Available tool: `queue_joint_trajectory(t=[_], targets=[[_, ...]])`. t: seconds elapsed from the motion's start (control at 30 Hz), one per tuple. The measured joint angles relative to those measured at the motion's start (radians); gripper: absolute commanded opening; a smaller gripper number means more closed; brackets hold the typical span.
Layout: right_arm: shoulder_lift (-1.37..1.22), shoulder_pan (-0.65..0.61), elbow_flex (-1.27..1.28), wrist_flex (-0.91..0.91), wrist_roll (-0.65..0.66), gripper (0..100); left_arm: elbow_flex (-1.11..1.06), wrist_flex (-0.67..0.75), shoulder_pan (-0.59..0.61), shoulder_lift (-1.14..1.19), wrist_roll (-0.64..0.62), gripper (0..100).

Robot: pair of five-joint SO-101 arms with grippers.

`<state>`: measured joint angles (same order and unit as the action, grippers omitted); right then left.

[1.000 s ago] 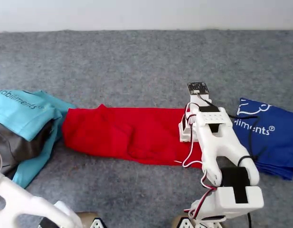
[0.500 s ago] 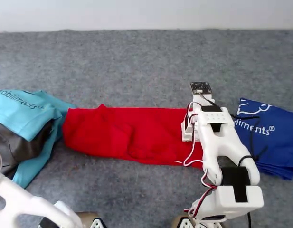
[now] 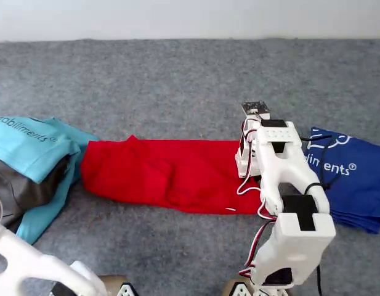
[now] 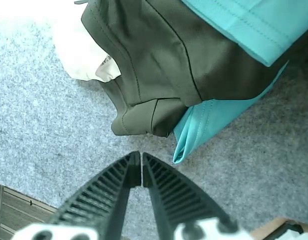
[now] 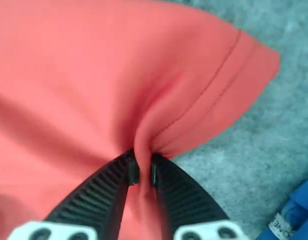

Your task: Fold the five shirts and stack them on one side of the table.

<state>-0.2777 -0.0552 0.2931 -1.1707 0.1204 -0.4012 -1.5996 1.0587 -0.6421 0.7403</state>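
On your table (image 3: 177, 86), the long shirt (image 3: 159, 176) lies across the middle. The pile of shirts (image 3: 29, 166) sits just beside its left end, and the folded shirt (image 3: 353, 185) lies off its right end. Your right gripper (image 5: 142, 172) pinches a fold at the long shirt's right end. Your left gripper (image 4: 142, 167) hangs over the table just short of the pile.

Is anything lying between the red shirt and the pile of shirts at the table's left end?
Nothing visible does. The red shirt, pinched by the right end effector, reaches right up to the teal shirt on that pile.
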Motion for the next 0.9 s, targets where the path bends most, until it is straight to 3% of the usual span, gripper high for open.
queue_joint_trajectory(t=[0.3,0.6,0.77,0.9], targets=[[0.252,0.081,0.008,-0.149,0.238,1.0,0.0,0.0,0.0,0.0,0.0,2],[0.396,0.293,-0.003,-0.222,0.543,0.9,0.0,-0.006,0.0,0.0,0.002,2],[0.394,0.39,-0.132,-0.276,0.629,0.9,-0.054,-0.009,0.0,0.0,0.002,2],[0.394,0.353,-0.269,-0.416,0.647,0.9,-0.083,-0.009,0.0,0.0,0.002,2]])
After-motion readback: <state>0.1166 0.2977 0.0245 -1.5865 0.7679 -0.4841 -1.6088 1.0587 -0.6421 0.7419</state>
